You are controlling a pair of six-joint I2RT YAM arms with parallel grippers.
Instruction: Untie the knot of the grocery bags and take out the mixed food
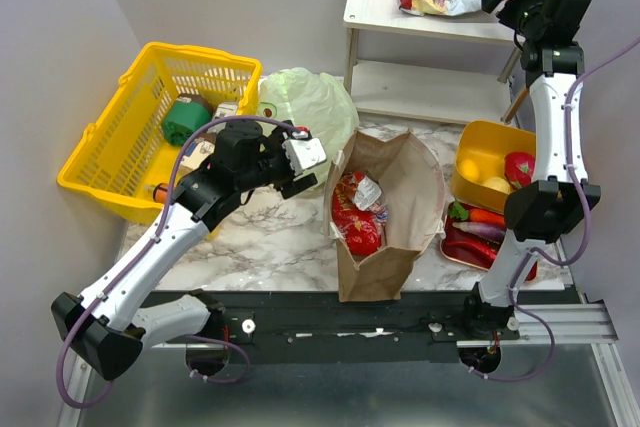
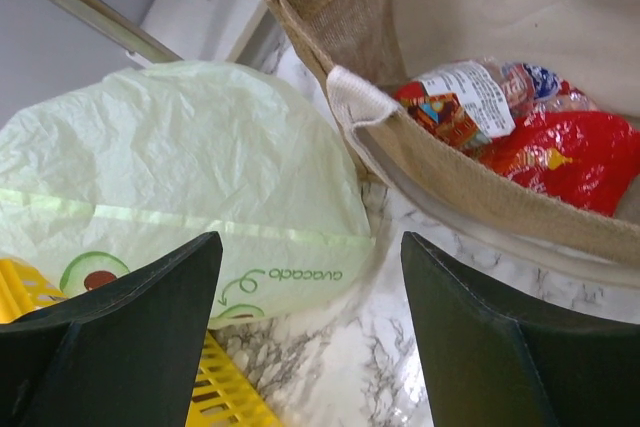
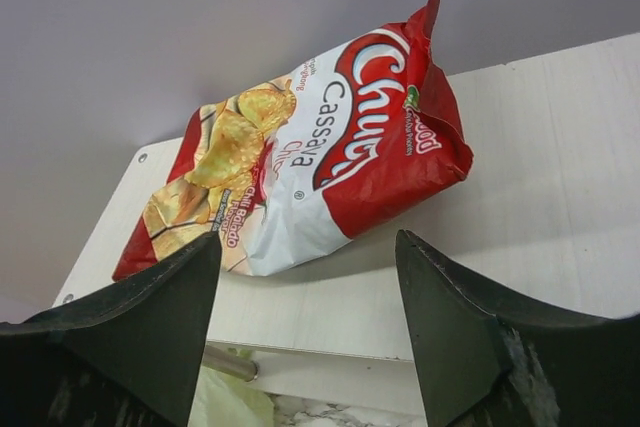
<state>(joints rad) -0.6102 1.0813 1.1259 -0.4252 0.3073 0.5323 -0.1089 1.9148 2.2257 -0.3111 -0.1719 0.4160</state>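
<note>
Lighting: bright and diffuse, falling from above.
Ahead of the right pincer (image 3: 305, 242), the snack packet (image 3: 330, 147) is resolving sharply, showing mild glare and casting a soft shadow beneath it. The fingers (image 2: 130, 347) of the left pincer (image 2: 310, 247) are rendering dark and slightly blurred along the lower edge.

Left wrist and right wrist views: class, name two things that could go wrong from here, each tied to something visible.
1. The left gripper hangs open between the green plastic bag and the brown paper bag. Closing here may pinch the thin film and tear it, or snag the paper bag's rim.
2. The right gripper is open, facing the chip packet lying on the white shelf. A careless move could push the packet off.
</note>
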